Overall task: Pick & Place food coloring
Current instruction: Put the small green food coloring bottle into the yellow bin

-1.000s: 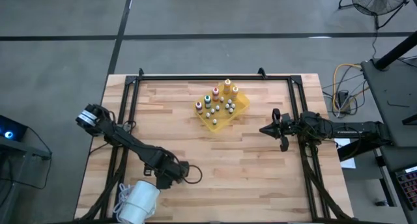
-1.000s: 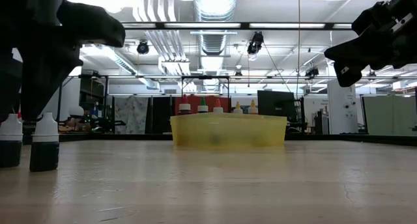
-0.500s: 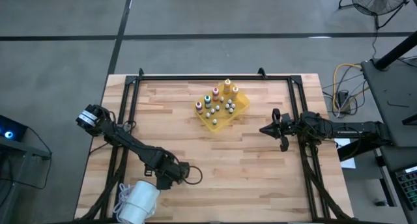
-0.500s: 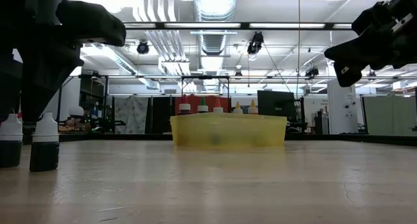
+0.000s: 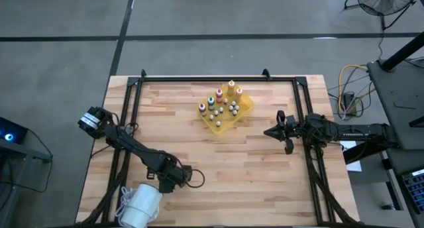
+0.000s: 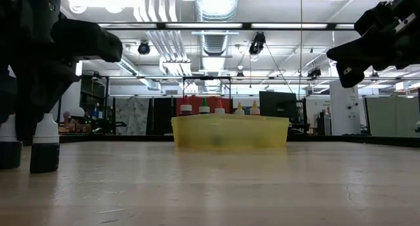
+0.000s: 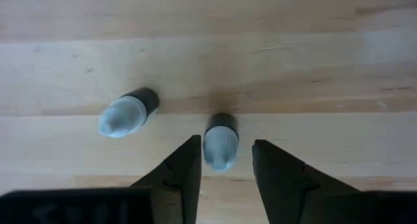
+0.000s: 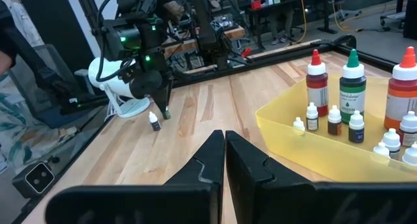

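Most of the food coloring is already in the yellow tray (image 5: 242, 113), at about 12 o'clock of table centre: tall bottles with red (image 8: 316, 79), green (image 8: 352, 82) and orange (image 8: 405, 86) caps stand along its far wall, and several small white-capped vials sit among them.

Left to do: two small dark vials with pale caps stand on the bare wood at roughly 7 o'clock, well apart from the tray. The left gripper (image 7: 225, 160) hangs directly over them, fingers part-open and straddling one vial (image 7: 221, 140). The fingers look just clear of it, not clamped, though the wrist view is steep so contact can't be ruled out. The second vial (image 7: 128, 112) stands just beside, outside the fingers.

The right gripper (image 8: 225, 154) is parked at 3 o'clock near the table edge, fingers pressed together, holding nothing.

Judgement: late stage. Grasp of the nearer vial is pending, then the carry to the tray, then the last vial.
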Action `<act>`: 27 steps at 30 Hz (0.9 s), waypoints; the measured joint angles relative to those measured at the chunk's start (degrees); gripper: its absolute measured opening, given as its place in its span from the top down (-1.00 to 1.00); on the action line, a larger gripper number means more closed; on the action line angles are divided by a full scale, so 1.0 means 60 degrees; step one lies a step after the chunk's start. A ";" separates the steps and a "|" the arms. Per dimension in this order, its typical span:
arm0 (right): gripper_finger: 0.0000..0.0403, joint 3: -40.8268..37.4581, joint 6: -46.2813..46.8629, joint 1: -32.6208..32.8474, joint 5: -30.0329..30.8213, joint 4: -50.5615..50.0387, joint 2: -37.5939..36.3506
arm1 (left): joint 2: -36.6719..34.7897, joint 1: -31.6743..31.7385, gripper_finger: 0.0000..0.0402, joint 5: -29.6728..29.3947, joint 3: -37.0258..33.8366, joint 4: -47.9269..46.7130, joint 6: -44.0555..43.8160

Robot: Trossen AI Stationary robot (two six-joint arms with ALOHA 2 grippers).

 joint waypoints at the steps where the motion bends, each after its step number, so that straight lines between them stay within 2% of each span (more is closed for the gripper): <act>1: 0.96 -0.0001 0.0000 0.0001 0.0000 -0.0001 0.0000 | 0.0000 0.0000 0.45 0.0000 -0.0017 0.0038 0.0000; 12: 0.96 -0.0001 0.0000 0.0000 0.0000 0.0000 0.0000 | 0.0000 0.0000 0.46 -0.0001 -0.0049 0.0220 -0.0023; 23: 0.96 -0.0001 0.0000 0.0003 -0.0001 0.0000 0.0000 | -0.0004 0.0004 0.80 0.0004 -0.0049 0.0213 -0.0283; 27: 0.96 -0.0001 0.0000 0.0003 0.0000 0.0000 0.0000 | -0.0007 0.0004 0.82 0.0004 -0.0049 0.0217 -0.0442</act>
